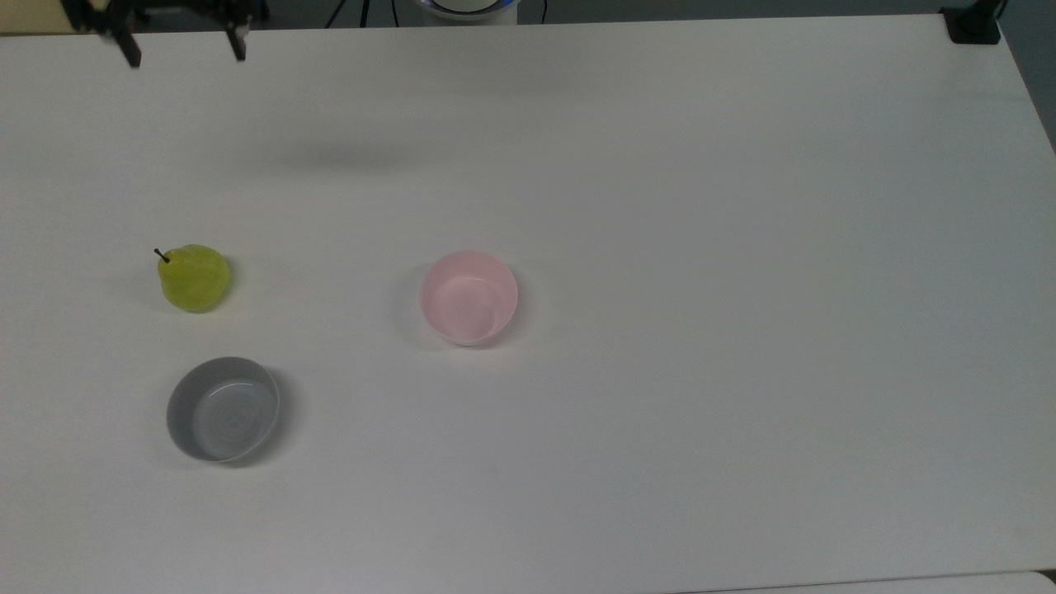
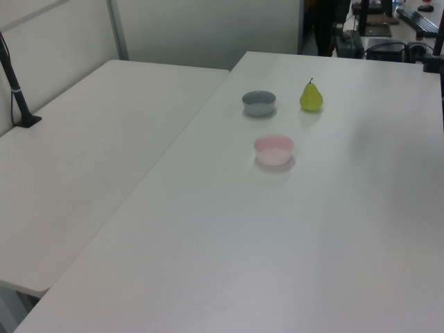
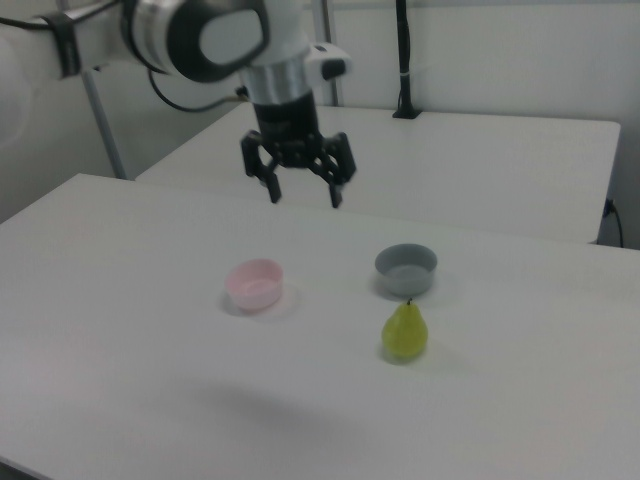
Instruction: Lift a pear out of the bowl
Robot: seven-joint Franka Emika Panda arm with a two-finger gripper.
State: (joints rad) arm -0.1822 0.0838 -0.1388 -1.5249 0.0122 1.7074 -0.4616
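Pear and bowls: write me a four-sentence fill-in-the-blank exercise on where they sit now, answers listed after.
1. The pear stands on the table, not in a ____.
2. The bowl is pale ____ and holds nothing.
3. In the top view, the grey bowl lies directly ____ the pear.
4. The gripper hangs above the table with its jaws ____.

Missing words: bowl; pink; below; open
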